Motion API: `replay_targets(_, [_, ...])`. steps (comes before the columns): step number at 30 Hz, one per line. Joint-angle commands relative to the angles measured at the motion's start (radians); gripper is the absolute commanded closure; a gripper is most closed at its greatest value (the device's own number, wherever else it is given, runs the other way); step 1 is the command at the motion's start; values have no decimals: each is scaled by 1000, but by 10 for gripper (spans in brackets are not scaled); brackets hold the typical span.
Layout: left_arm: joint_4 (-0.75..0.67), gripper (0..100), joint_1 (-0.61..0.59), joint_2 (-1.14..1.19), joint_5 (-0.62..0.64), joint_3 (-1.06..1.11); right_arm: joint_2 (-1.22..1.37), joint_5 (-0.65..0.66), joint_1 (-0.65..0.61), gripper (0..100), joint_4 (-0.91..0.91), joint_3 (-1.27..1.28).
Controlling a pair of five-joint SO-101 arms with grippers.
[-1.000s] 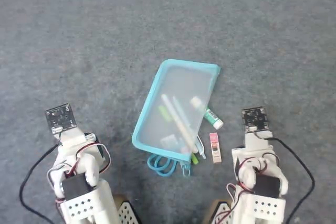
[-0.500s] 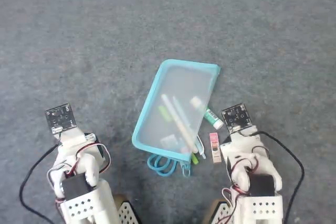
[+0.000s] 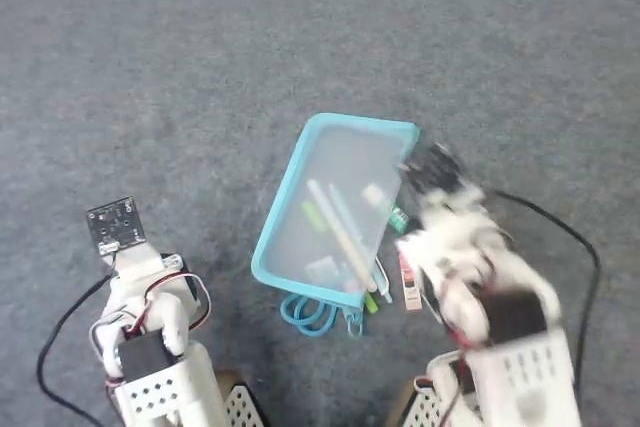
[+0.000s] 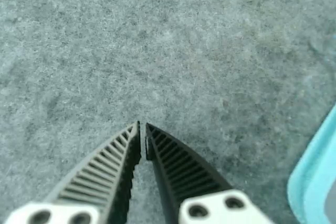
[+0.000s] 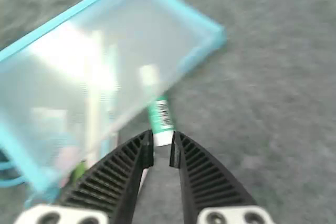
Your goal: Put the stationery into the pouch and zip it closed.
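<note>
Motion belongs to the right arm (image 3: 470, 267). 1 second ago it sat folded at the near edge of the tabletop (image 3: 150, 77); it has since swung forward along the right-hand long side of the teal pouch (image 3: 360, 123) and is blurred in the high view. The left arm (image 3: 140, 297) has not shifted from the near-left corner.

Fingers of the right claw (image 5: 161, 139) are parted by a narrow gap and grasp nothing. In its wrist view the tips line up with the end of the green-and-white tube (image 5: 159, 116), which sticks half out past the pouch's long edge; I cannot tell how far above it they are, or if they touch it. The pouch lies mid-tabletop, with 2 pens (image 3: 340, 232) showing through its wall.

Over bare grey tabletop, the left claw (image 4: 142, 125) is clenched on nothing, with a corner of the pouch off to one side.
</note>
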Motion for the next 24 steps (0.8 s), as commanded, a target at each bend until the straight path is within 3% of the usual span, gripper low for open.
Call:
replay_targets(1, [8,988,-6,-17,-3,-5,234,-26,-124,920,8,-104])
replay_targets(6, [8,988,-6,-17,-3,-5,298,-18,-179,920,-1,-58])
replay_targets(13, [8,988,-6,-17,-3,-5,300,11,-483,857,44,-25])
replay_targets(19, [8,988,-6,-17,-3,-5,303,68,-515,749,53,44])
replay_targets(24, [8,988,-6,-17,-3,-5,306,98,-515,738,8,117])
